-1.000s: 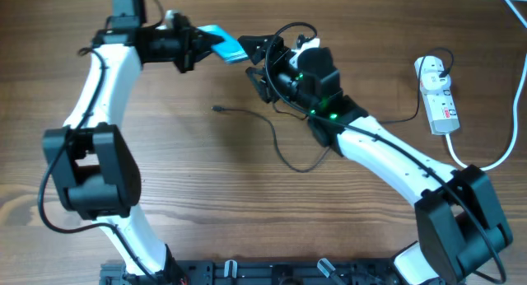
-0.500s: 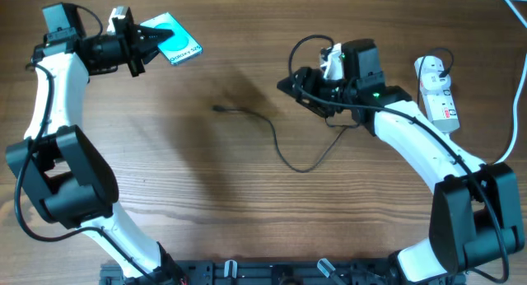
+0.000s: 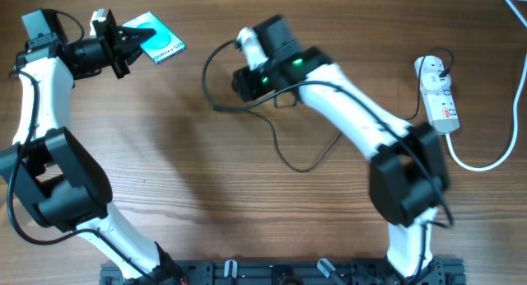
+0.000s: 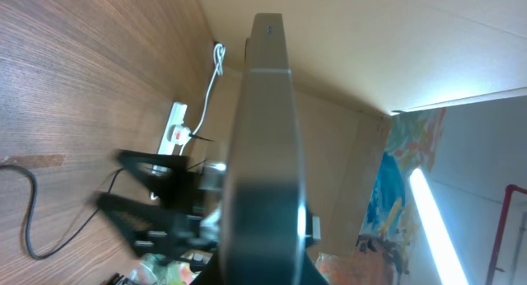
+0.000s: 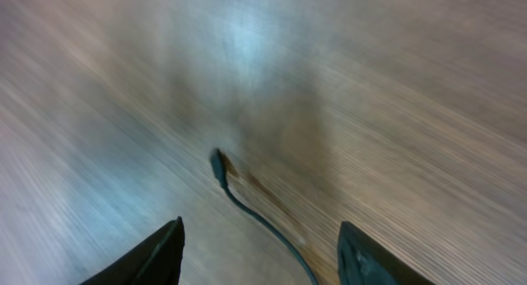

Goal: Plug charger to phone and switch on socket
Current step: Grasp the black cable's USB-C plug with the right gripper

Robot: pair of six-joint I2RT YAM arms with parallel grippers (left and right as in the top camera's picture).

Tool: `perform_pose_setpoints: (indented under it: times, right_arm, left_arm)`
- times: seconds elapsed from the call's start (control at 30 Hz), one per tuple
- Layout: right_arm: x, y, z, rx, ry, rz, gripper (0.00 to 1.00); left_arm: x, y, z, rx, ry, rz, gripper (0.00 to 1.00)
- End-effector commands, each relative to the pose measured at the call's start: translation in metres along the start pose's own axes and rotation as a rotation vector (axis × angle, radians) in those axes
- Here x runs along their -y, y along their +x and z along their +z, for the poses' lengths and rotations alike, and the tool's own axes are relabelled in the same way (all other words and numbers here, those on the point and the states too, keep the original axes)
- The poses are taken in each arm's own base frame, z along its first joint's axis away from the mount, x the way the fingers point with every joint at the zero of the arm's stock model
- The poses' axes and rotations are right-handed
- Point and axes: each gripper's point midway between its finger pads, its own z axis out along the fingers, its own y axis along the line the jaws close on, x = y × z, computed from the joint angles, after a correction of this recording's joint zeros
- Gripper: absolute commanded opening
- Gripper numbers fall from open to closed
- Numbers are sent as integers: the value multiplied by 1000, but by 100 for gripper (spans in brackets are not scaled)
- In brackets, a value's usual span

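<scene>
My left gripper [image 3: 128, 43] is shut on the light blue phone [image 3: 161, 44] and holds it above the table at the far left. In the left wrist view the phone [image 4: 268, 137] shows edge-on and dark. The black charger cable [image 3: 280, 149] lies on the table. Its small connector [image 3: 216, 109] is free, and its black plug [image 3: 445, 68] sits in the white socket [image 3: 436, 100] at the right. My right gripper [image 3: 239, 81] is open and empty above the connector end. In the right wrist view the connector [image 5: 216, 162] lies ahead of the open fingers [image 5: 262, 254].
The socket's thick white cord [image 3: 494, 157] runs off the right edge. The socket [image 4: 177, 124] also shows far off in the left wrist view. The wooden table [image 3: 165, 178] lies under both arms.
My right arm has swung left from near the socket to above the connector end of the cable. My left gripper has drawn the phone a little further left.
</scene>
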Motion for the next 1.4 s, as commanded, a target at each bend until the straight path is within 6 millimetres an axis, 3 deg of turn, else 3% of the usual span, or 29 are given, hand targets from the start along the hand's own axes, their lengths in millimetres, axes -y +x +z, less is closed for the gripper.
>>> perform_pose_setpoints:
  times: [0.0, 0.27, 0.67, 0.87, 1.23, 1.37]
  right_arm:
    - [6, 7, 28, -22, 34, -114, 58]
    - [-16, 17, 59, -20, -115, -313, 58]
    - [-24, 38, 85, -54, -222, -301, 57]
    - [-29, 34, 87, -31, -247, -281, 30]
    - [-30, 51, 104, -74, -292, -229, 29]
    - [-28, 44, 106, -58, -286, -132, 20]
  left_arm:
    - [17, 8, -6, -23, 41, -11, 4]
    - [14, 2, -12, 8, 28, -27, 4]
    - [14, 2, -12, 10, 26, -27, 4]
    - [13, 1, -12, 13, 23, -28, 4]
    - [11, -1, -12, 24, 13, -28, 4]
    - [11, 0, -12, 24, 13, -28, 4]
